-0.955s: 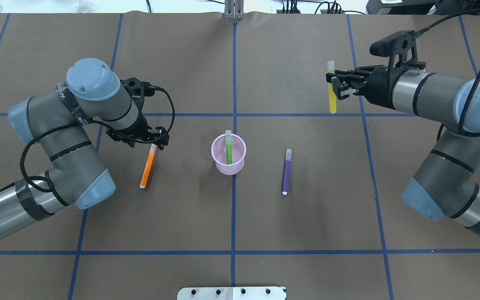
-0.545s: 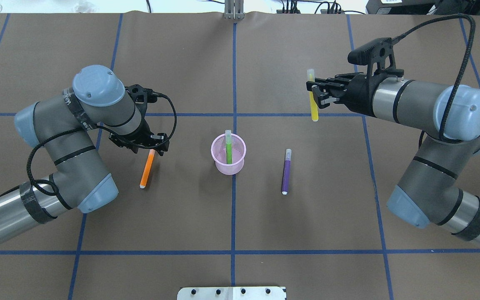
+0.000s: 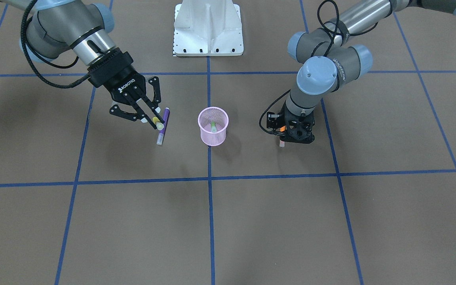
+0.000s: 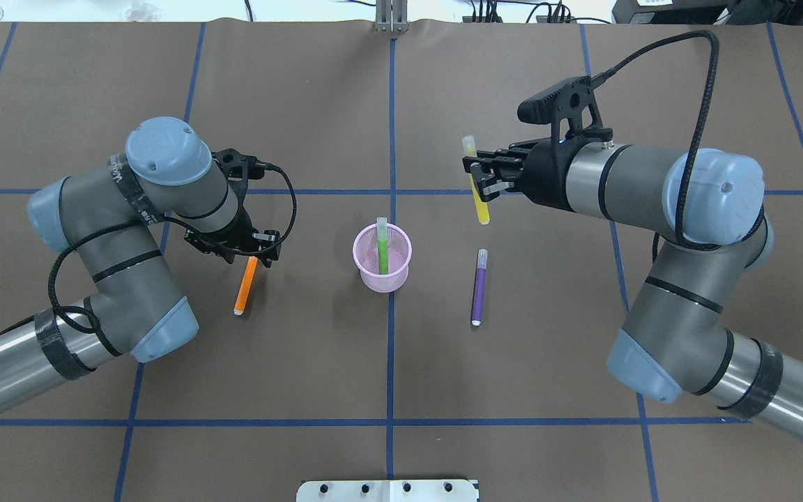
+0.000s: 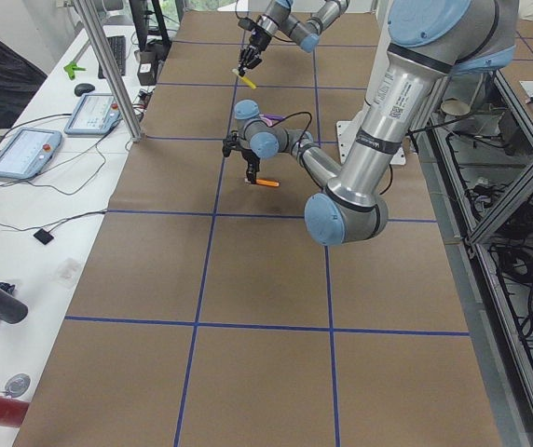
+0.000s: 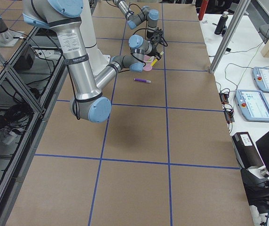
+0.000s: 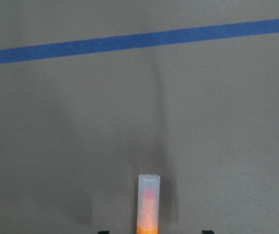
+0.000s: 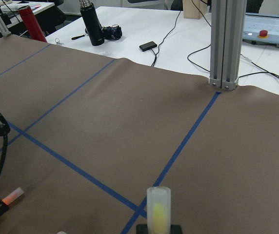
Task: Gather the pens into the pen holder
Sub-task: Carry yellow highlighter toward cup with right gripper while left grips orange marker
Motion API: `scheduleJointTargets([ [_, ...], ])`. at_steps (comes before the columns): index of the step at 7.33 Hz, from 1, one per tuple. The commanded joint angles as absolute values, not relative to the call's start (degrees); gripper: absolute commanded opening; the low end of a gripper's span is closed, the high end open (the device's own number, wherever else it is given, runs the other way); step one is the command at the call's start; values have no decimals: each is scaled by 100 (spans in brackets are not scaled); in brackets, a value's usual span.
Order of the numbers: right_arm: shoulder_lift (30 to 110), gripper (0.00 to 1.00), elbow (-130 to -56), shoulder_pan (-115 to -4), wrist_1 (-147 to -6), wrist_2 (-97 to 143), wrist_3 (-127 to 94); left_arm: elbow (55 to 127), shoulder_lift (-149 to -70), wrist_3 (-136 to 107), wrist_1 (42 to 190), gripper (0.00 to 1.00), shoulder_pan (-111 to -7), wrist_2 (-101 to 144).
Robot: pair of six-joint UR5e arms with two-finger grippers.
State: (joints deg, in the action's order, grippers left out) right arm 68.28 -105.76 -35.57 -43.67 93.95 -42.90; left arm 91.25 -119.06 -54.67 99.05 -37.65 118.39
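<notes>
Over on the left, the left gripper (image 4: 251, 254) is down low on the brown-papered table (image 4: 304, 362), its fingers spread and straddling the capped end of the orange pen (image 4: 243, 287). The wrist view shows a black tip either side with daylight between each and the barrel, so no pinch there. The clear cap pokes out just beyond the fingertips, and the rest of the pen trails back from them toward the robot, flat on the table. Moving across: the pink mesh pen holder (image 4: 372, 282) stands upright well off to the right of those fingers, roughly midway between the two grippers, right on a blue tape line (image 4: 390, 362). The green pen (image 4: 381, 245) is inside it, cap up, leaning on the far rim. On we go, and the purple pen (image 4: 478, 287) lies flat on the table, below the right gripper's fingertips and a little toward the robot from them, touched by nothing. And the right gripper (image 4: 475, 174) is up in the air, fingers pinched on a yellow pen (image 4: 479, 203) high on the barrel. Its cap sticks up above the fingers, and the body hangs below them, slightly tilted, clear of the table.
</notes>
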Motion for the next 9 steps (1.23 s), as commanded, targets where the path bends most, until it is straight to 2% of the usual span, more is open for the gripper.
scheduleJointTargets([
  [1, 6488, 0, -10538, -3097, -4578, 8803, -4437, 9123, -11900, -5458, 9905, 69, -3762, 11839],
  [3, 6286, 0, -10494, -2760, -4640, 8297, -4447, 9123, -11900, -5458, 9905, 69, -3762, 11839],
  [6, 5592, 0, -9943, -2742, -4799, 7896, -4561, 9079, -11909, -5458, 9896, 69, -3753, 11830],
  [9, 5511, 0, -9817, -2698, -4790, 7813, -4570, 8956, -11953, -5458, 9923, 64, -3735, 11830],
])
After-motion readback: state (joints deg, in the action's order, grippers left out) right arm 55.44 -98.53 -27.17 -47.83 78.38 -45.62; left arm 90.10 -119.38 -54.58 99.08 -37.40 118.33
